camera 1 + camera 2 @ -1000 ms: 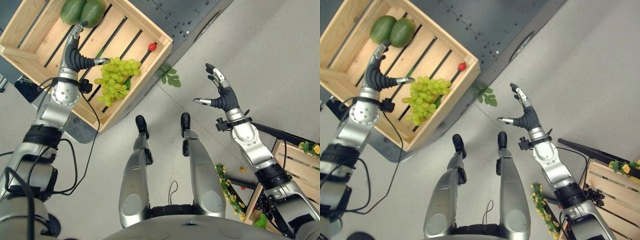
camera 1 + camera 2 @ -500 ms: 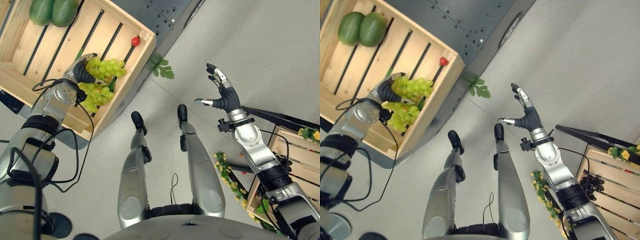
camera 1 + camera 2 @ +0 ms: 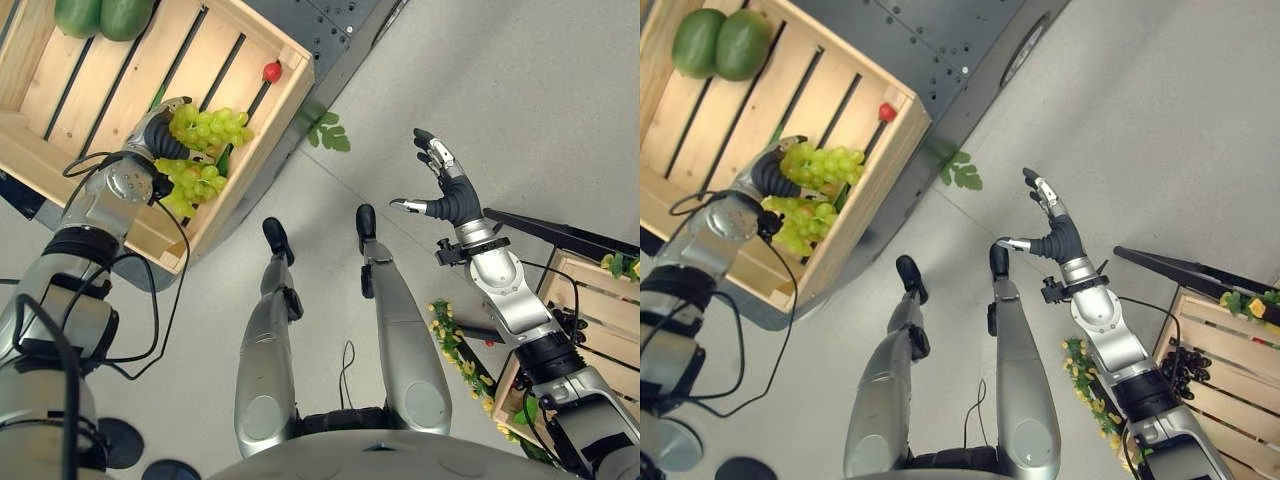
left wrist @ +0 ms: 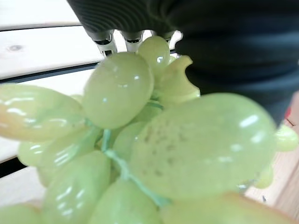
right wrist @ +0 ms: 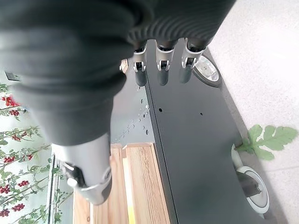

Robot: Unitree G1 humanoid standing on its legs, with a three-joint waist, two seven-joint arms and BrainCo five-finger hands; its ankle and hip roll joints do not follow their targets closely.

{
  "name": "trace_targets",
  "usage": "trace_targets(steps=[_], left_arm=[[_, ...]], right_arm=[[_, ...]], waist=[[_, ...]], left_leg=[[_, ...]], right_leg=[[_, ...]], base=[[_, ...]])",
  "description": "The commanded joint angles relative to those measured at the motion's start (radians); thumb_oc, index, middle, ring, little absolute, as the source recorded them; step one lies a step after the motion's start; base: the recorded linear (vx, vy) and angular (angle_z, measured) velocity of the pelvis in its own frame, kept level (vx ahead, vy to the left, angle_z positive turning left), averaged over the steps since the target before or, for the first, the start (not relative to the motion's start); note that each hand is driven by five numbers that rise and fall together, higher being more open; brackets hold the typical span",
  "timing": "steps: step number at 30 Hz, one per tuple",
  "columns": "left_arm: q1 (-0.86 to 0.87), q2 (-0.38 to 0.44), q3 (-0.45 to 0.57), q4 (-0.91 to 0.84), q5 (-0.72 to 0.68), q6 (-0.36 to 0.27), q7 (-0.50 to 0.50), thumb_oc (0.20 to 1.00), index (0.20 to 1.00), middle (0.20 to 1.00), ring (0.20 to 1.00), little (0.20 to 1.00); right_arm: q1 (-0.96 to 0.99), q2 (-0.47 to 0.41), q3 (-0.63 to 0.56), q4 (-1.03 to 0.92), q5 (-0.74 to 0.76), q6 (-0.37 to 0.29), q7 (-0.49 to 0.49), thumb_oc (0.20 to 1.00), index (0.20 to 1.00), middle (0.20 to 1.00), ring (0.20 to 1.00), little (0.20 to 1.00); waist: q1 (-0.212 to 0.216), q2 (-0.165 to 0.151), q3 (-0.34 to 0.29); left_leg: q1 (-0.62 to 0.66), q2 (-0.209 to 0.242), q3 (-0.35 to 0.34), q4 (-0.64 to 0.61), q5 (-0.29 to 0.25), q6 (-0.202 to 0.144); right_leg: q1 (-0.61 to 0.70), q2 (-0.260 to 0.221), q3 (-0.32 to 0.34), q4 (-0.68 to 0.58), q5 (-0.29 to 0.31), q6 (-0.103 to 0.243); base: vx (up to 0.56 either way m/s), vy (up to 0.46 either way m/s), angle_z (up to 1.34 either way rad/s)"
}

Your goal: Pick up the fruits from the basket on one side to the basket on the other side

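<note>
My left hand [image 3: 160,135] is inside the wooden crate [image 3: 262,118] on my left. Its fingers are spread open at the grapes [image 3: 205,128], which it touches from the near side. Part of the bunch lies above the hand and part hangs below it, toward the crate's near wall. In the left wrist view the grapes [image 4: 140,140] sit directly against the palm cover, with the slatted crate floor behind them.

Also in the crate: two green mangoes [image 3: 715,42] side by side at the far corner, well apart from the grapes, and one small red fruit [image 3: 271,72] against the right wall. The crate rests on a dark cart [image 3: 940,60]. A green leaf [image 3: 327,133] lies on the floor just beside the cart.

My right hand [image 3: 445,190] is raised over the bare floor, well apart from both crates. Its fingers are spread and released; it holds nothing.

A second crate [image 3: 600,320] stands at my right, beside my right arm.
</note>
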Motion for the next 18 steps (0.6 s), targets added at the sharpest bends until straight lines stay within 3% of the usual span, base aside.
trace_targets(steps=[1, 4, 18], left_arm=[[-0.004, -0.002, -0.007, 0.107, 0.092, 0.050, 0.022, 1.000, 1.000, 1.000, 1.000, 1.000], [-0.094, -0.019, -0.088, 0.184, 0.216, 0.086, 0.086, 1.000, 1.000, 1.000, 1.000, 1.000], [-0.201, -0.097, -0.137, 0.326, 0.321, 0.178, 0.123, 1.000, 1.000, 1.000, 1.000, 1.000]], right_arm=[[0.043, 0.012, -0.046, -0.080, 0.036, -0.069, 0.000, 1.000, 1.000, 1.000, 1.000, 1.000], [0.041, 0.002, -0.025, -0.094, 0.044, -0.076, 0.006, 1.000, 1.000, 1.000, 1.000, 1.000], [0.056, -0.009, -0.019, -0.113, 0.083, -0.079, -0.004, 1.000, 1.000, 1.000, 1.000, 1.000]], waist=[[-0.016, -0.029, -0.021], [-0.028, -0.037, -0.021], [-0.058, -0.063, -0.021]], left_leg=[[0.002, -0.012, -0.026, 0.157, -0.147, -0.039], [-0.022, -0.011, -0.026, 0.164, -0.148, -0.038], [-0.103, 0.001, -0.028, 0.196, -0.153, -0.037]], right_leg=[[0.077, -0.048, -0.022, -0.173, 0.123, 0.132], [0.051, -0.046, -0.018, -0.166, 0.123, 0.133], [-0.024, -0.038, -0.006, -0.155, 0.131, 0.132]], base=[[-0.01, -0.008, 0.03], [-0.02, 0.002, 0.06], [0.00, 0.000, 0.01]])
